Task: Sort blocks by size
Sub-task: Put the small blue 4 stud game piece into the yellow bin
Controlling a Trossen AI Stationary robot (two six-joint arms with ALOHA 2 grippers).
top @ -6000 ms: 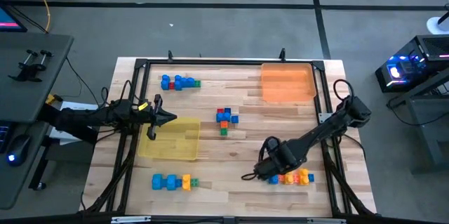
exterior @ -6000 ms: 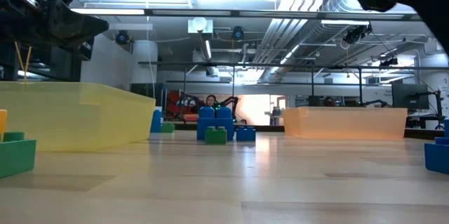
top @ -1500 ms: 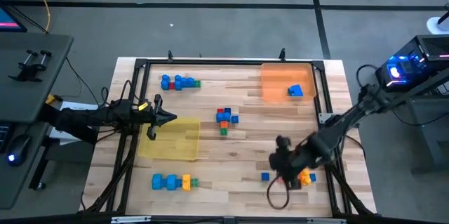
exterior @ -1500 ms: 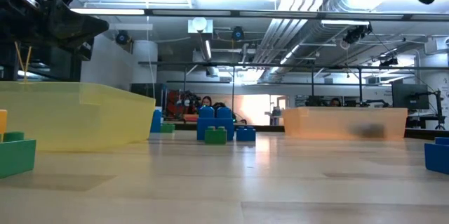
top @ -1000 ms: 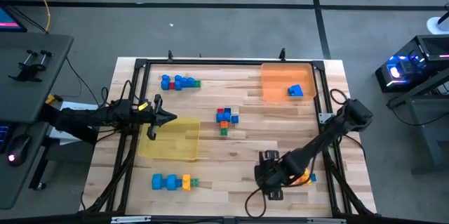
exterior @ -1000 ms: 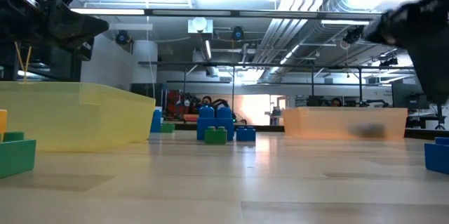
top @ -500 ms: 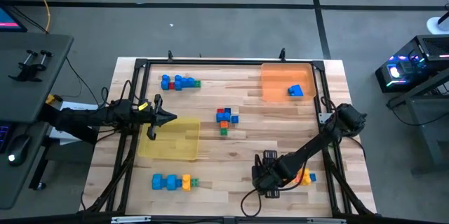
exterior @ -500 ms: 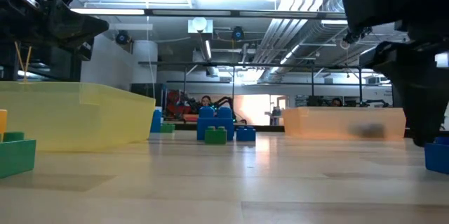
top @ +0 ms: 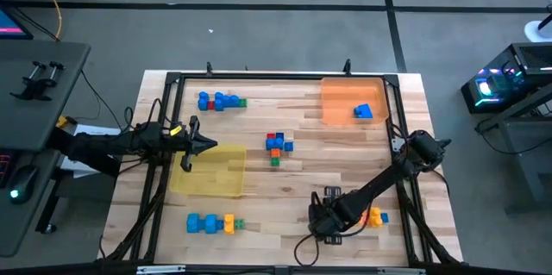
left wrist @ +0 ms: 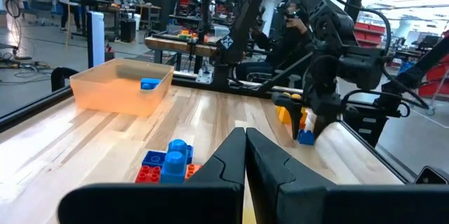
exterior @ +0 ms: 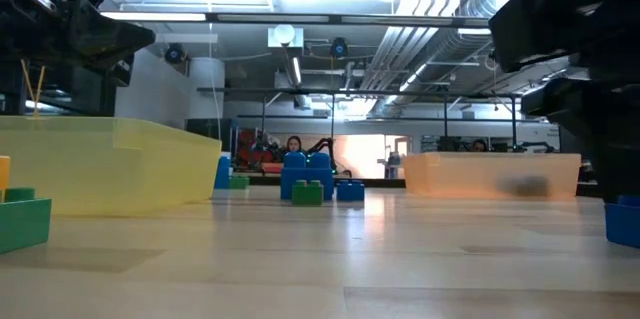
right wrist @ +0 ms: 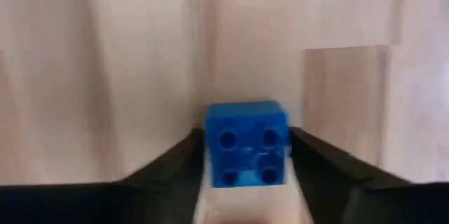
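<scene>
Right end effector [top: 322,220] is low over the near right part of the worktop [top: 293,180], fingers [right wrist: 168,175] spread wide with a small blue four-stud block [right wrist: 246,142] sitting on the wood between them; whether the pads touch it cannot be told, no clear gaps show on either side. Just beside that end effector, toward the right edge, a small clump of orange, yellow and blue blocks [top: 375,218]. Well away from it, at the far right corner, the orange tray [top: 352,101] holds one blue block [top: 363,111]. Middle cluster of blue, red, orange and green blocks [top: 277,146] lies between the two arms. Left end effector [top: 210,145] waits over the far edge of the yellow tray [top: 208,172], fingers [left wrist: 224,164] pressed together, nothing in them. Beyond it toward the far edge, a row of blue blocks with a red and a green one [top: 221,101]; on the near side of the yellow tray, a row of blue, yellow and green blocks [top: 210,222]. In the low view the right arm is a dark mass at upper right, with a blue block [exterior: 622,221] at the frame edge.
</scene>
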